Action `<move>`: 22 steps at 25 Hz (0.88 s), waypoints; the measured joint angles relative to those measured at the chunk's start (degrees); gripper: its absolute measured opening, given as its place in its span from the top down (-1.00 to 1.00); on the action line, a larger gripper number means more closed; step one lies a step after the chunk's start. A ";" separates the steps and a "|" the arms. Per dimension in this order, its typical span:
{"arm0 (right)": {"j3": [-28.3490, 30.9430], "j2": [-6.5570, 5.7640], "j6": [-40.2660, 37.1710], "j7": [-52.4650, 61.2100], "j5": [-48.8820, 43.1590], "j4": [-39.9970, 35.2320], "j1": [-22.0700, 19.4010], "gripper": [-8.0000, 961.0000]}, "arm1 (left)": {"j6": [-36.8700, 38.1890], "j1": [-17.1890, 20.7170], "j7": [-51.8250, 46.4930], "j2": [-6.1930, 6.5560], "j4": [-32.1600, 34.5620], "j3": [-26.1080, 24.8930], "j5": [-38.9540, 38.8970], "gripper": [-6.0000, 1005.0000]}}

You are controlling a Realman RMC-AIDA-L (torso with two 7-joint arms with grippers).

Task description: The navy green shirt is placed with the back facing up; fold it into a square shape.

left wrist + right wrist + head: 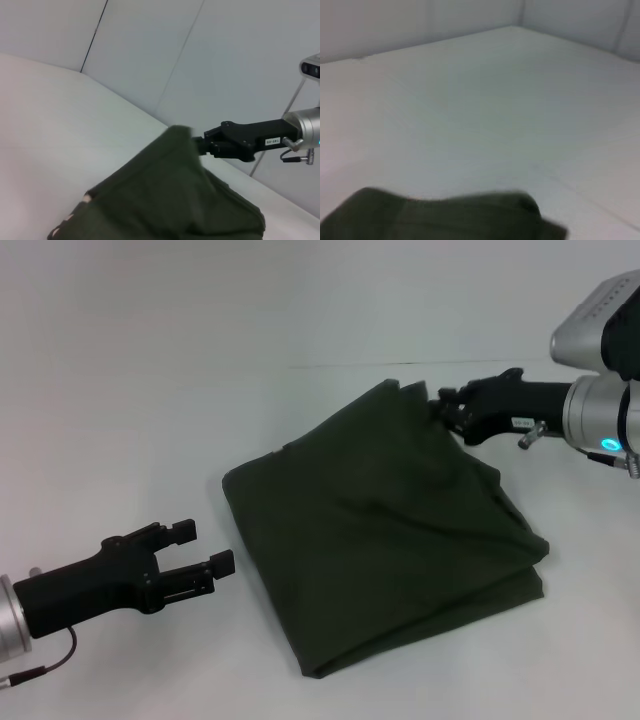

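The navy green shirt (375, 535) lies folded on the table (150, 390), centre-right. The right gripper (442, 405) grips its far corner; the left gripper (205, 548) sits apart at its near left.

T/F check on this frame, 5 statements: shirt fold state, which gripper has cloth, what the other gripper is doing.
1. The right gripper is shut on the far corner of the navy green shirt. True.
2. The left gripper holds the near edge of the shirt. False: it is open, off the cloth on the shirt's left, gripping nothing.
3. The shirt lies spread flat in one layer. False: it is folded over itself, stacked layers showing at its right edge.
4. The corner held by the right gripper is raised off the white table. True: the left wrist view shows the cloth peaking up to the gripper.
5. Both grippers touch the shirt. False: only the right one does.
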 joint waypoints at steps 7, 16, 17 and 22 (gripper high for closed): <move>0.05 0.00 11.42 -0.61 6.35 1.92 -0.37 0.47 | -0.26 0.14 -0.04 0.04 0.08 -0.76 -0.07 -0.80; 7.68 -0.29 5.72 0.05 8.81 1.40 -0.82 -0.09 | -1.31 -0.16 -1.51 0.12 -0.20 -3.39 -1.47 -0.80; 9.47 -0.45 3.26 0.16 8.86 1.35 -0.90 -0.16 | -2.25 -0.42 -3.28 0.09 -0.24 -3.53 -2.67 -0.80; 16.94 -1.00 -9.09 0.61 9.99 1.10 -2.62 -0.52 | -4.77 -1.22 -6.04 -0.24 -0.88 -3.43 -4.19 -0.81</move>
